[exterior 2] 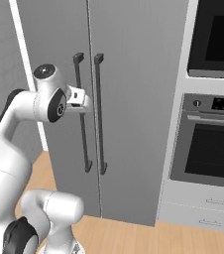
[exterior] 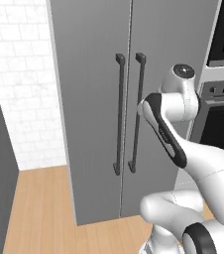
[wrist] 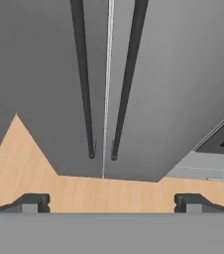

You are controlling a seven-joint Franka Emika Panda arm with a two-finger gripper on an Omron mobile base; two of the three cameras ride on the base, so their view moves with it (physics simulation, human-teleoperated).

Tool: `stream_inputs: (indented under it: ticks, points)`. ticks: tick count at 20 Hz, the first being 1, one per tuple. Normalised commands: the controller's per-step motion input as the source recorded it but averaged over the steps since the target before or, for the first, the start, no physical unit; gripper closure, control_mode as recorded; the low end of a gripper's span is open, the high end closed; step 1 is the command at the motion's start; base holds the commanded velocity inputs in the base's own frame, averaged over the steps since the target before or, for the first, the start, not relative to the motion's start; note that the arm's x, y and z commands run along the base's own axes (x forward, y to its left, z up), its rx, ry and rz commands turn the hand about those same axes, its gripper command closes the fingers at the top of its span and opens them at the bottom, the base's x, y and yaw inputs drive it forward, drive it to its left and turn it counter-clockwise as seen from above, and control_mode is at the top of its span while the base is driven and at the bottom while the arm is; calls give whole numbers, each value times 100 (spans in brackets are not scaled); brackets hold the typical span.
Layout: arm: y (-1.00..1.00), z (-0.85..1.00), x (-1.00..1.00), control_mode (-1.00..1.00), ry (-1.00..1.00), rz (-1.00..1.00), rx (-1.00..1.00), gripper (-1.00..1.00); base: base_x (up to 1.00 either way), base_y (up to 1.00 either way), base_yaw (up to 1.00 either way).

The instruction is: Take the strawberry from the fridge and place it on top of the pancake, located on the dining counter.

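Jaws (wrist: 112, 202) spread wide, nothing between them; my two dark fingertips (wrist: 32, 202) sit far apart at the bottom of the hand view, with bare wood floor (wrist: 109, 191) showing in the gap.

Directly ahead of the jaws: the fridge (wrist: 44, 74), both grey doors shut, the thin seam between them running almost dead centre between my tips. Left handle (wrist: 83, 79) sits just left of that seam, right handle (wrist: 128, 79) just right of it; both are long dark vertical bars, close together, their lower ends lying above the gap between my tips. I am near the doors but touching neither handle.

From the right base view my hand (exterior 2: 78, 99) hangs at about the upper part of the left handle (exterior 2: 82, 114), just in front of it; whether there is contact I cannot tell from that side. From the left base view the hand is hidden behind my own wrist, level with the right handle (exterior: 136, 114).

Beyond and right of the jaws: wall ovens (exterior 2: 210, 134) with black windows, stacked beside the fridge. Drawers (exterior 2: 203, 211) below them.

Left of the jaws, past the fridge edge: white tiled wall (exterior: 20, 74).

Strawberry: cannot be seen with the doors closed.
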Motion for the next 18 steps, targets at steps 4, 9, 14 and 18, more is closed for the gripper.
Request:
stream_inputs:
  ticks: [4,9,14,18]
  points:
    - [-39,6,30,-100,-4,1,8,-100,0,0,0]
    - [-9,2,35,-100,-11,1,9,-100,0,0,0]
    - [1,0,49,-100,-5,0,2,-100,0,0,0]
    - [5,-1,42,-100,-3,0,0,-100,0,0,0]
